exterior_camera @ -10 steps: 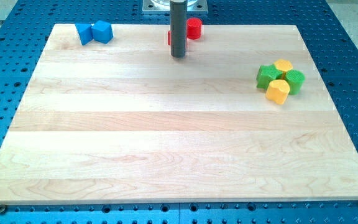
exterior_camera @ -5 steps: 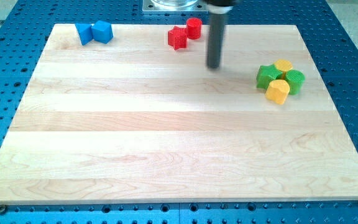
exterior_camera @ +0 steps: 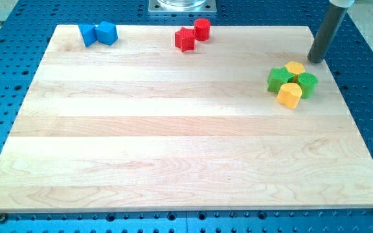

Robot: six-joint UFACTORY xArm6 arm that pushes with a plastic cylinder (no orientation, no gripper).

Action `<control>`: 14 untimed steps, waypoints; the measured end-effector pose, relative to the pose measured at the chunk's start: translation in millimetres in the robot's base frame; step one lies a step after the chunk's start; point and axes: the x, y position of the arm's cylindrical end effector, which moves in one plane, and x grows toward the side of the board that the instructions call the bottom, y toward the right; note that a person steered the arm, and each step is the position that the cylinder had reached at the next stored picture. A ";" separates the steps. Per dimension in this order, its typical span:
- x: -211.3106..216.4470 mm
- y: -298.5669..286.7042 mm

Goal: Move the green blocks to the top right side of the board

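Two green blocks sit in a tight cluster at the board's right side: a green star-like block [exterior_camera: 278,79] on the left and a green round block [exterior_camera: 307,84] on the right. Two yellow blocks touch them, one [exterior_camera: 294,68] above and one [exterior_camera: 289,94] below. My tip [exterior_camera: 315,61] is at the board's right edge, just above and to the right of the cluster, a small gap from the upper yellow block and the green round block.
A red star block [exterior_camera: 185,39] and a red cylinder [exterior_camera: 202,29] sit at the top middle. Two blue blocks [exterior_camera: 98,33] sit at the top left. The wooden board [exterior_camera: 173,142] lies on a blue perforated table.
My tip has swept from the top middle near the red blocks rightward to the right edge above the green and yellow cluster. No block has moved.
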 end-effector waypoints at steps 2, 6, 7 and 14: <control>45.5 24.5; 137.3 -61.4; 139.8 -164.9; 76.1 -151.0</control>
